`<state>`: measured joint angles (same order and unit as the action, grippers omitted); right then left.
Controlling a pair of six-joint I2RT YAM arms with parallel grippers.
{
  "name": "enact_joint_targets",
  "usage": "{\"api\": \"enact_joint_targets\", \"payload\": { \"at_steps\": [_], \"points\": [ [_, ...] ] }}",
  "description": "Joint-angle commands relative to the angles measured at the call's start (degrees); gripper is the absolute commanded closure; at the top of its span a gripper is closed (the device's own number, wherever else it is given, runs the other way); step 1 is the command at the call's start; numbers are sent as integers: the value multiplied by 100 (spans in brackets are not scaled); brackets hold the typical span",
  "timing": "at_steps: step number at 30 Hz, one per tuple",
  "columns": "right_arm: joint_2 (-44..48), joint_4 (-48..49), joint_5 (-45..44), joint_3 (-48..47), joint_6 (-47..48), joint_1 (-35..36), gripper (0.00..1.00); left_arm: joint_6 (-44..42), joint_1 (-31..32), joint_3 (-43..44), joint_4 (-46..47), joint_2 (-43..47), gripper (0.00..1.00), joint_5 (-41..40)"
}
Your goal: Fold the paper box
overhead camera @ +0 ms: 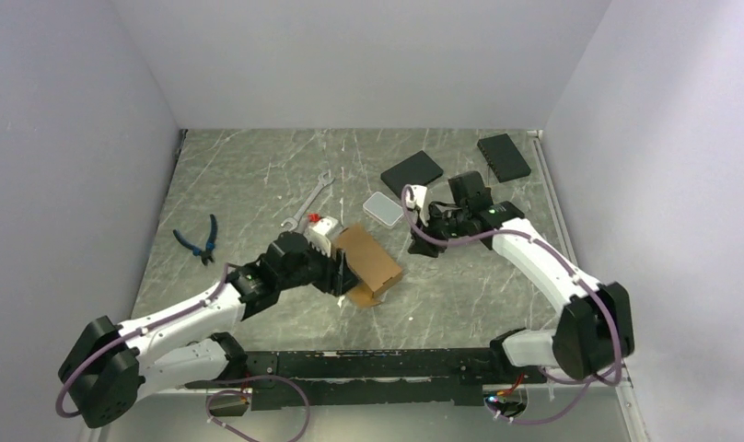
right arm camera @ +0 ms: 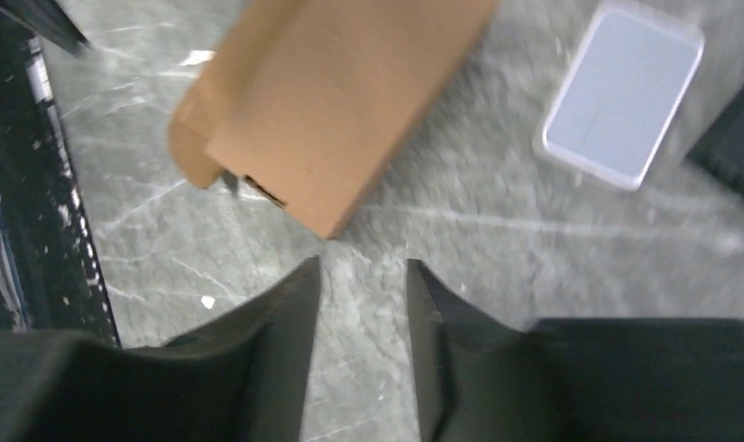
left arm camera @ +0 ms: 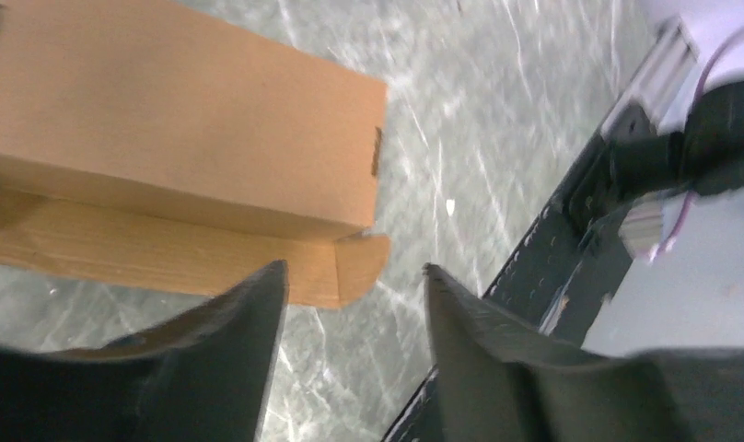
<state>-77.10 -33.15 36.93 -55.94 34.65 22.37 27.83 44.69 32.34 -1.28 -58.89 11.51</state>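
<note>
Left gripper (left arm camera: 354,272) part-spread, empty, near paper box (left arm camera: 184,120); right gripper (right arm camera: 363,265) part-spread, empty.

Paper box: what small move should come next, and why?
Probably ease the left gripper forward to push the open flap shut. The paper box lies on the table with that flap sticking out just ahead of its open, empty jaws; the right gripper, also open and empty, sits farther off.

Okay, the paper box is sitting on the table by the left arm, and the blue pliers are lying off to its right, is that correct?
Not quite. The paper box is sitting on the table by the left arm, but the blue pliers lie off to its left, not its right. The top external view shows this.
</note>
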Motion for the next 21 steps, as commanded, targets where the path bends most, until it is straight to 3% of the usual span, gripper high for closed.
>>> {"api": "enact_joint_targets", "payload": {
  "at_steps": [1, 3, 6, 11, 13, 18, 21],
  "points": [
    [564, -231, 1492, 262, 1405, 48, 48, -691, 445, -546, 1326, 43, 28, 731],
    [605, -247, 1686, 429, 1784, 47, 42, -737, 631, -732, 1763, 45, 19, 472],
    [469, -347, 1678, 438, 2039, 48, 41, -534, 644, -977, 2060, 96, 1, 60],
    [413, -246, 1564, 408, 1864, 42, 41, -599, 645, -1277, 2330, 289, 1, 20],
    [383, -236, 1515, 389, 1848, 48, 42, -871, 790, -1294, 2376, 260, 6, 90],
    [295, -238, 1450, 347, 1768, 48, 42, -2203, 2086, -1318, 2672, -148, 16, -1029],
    [287, -224, 1443, 356, 1744, 48, 42, -2702, 2548, -1436, 3098, -490, 20, -1720]
  ]
}}
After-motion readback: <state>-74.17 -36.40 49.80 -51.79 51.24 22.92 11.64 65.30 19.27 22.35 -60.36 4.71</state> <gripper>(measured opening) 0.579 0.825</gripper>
